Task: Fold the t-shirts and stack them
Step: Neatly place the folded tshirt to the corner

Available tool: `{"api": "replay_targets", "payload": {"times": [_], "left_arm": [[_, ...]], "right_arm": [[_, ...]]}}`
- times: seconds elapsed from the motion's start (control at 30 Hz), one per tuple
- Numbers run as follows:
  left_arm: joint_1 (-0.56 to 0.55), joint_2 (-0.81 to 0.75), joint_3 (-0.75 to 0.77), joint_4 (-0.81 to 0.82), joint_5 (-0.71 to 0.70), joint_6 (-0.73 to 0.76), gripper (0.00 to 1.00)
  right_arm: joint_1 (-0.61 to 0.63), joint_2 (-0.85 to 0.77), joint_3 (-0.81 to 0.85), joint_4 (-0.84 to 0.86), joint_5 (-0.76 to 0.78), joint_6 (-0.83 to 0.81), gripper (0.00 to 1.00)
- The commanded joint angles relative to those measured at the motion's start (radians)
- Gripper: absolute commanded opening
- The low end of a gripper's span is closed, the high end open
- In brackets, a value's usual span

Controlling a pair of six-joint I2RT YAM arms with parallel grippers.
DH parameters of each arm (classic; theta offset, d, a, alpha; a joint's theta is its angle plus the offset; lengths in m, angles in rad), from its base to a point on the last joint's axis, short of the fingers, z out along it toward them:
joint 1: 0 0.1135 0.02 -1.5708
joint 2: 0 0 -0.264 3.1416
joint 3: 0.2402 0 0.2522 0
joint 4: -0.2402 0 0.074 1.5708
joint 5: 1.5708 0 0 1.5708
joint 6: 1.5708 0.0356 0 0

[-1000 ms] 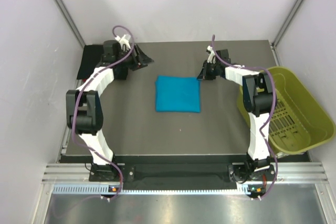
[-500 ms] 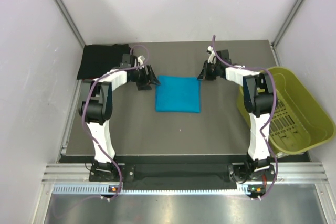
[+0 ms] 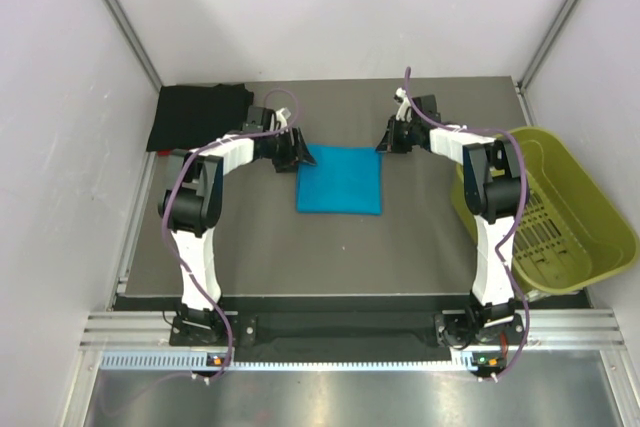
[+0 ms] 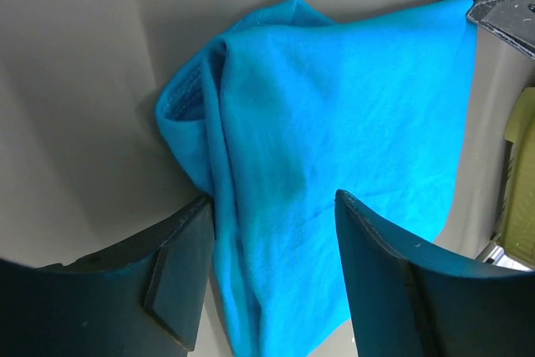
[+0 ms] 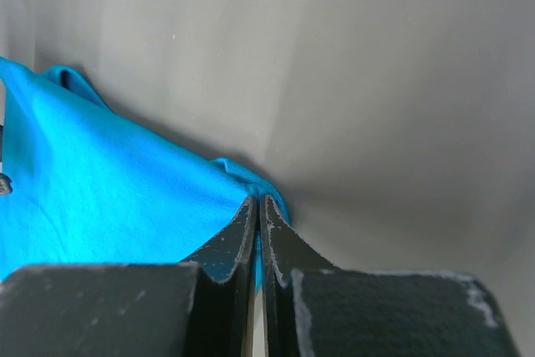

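Teal t-shirt point(image 4: 334, 123) between left gripper point(image 4: 274, 200) jaws

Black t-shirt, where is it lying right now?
In the top view, the black t-shirt lies at the table's far left corner, left of the folded teal t-shirt and apart from it.

Folded t-shirt point(image 3: 339, 179) centre, another t-shirt point(image 3: 195, 115) far-left, bin point(image 3: 575, 187) right.
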Motion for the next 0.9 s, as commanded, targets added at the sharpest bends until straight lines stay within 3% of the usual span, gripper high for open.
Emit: {"api": "replay_targets", "payload": {"times": [0.0,0.3,0.4,0.43,0.47,0.57,0.77,0.8,0.87], "left_arm": [[-0.001,0.059,-0.008,-0.041,-0.094,0.028,0.63],[-0.031,0.076,0.015,-0.078,-0.167,0.020,0.54],[-0.035,0.071,0.019,-0.079,-0.167,0.016,0.44],[-0.037,0.070,0.022,-0.079,-0.167,0.014,0.39],[-0.040,0.071,0.039,-0.087,-0.167,0.013,0.26],[-0.049,0.079,0.102,-0.122,-0.190,0.014,0.00],[-0.060,0.064,0.249,-0.257,-0.261,0.045,0.00],[-0.060,0.062,0.268,-0.271,-0.271,0.062,0.00],[-0.060,0.064,0.323,-0.315,-0.278,0.077,0.00]], "right_arm": [[-0.018,-0.058,-0.001,0.045,0.003,-0.004,0.00],[-0.018,-0.061,-0.006,0.048,0.001,-0.001,0.00],[-0.018,-0.064,-0.009,0.054,0.003,0.001,0.00],[-0.018,-0.064,-0.008,0.056,0.003,0.007,0.00],[-0.018,-0.064,-0.008,0.056,0.001,0.008,0.00],[-0.018,-0.071,-0.009,0.057,-0.008,0.017,0.00],[-0.017,-0.142,-0.014,0.057,-0.016,0.045,0.27],[-0.015,-0.153,-0.011,0.048,-0.016,0.050,0.37],[-0.018,-0.188,-0.012,0.042,-0.013,0.062,0.46]]}}
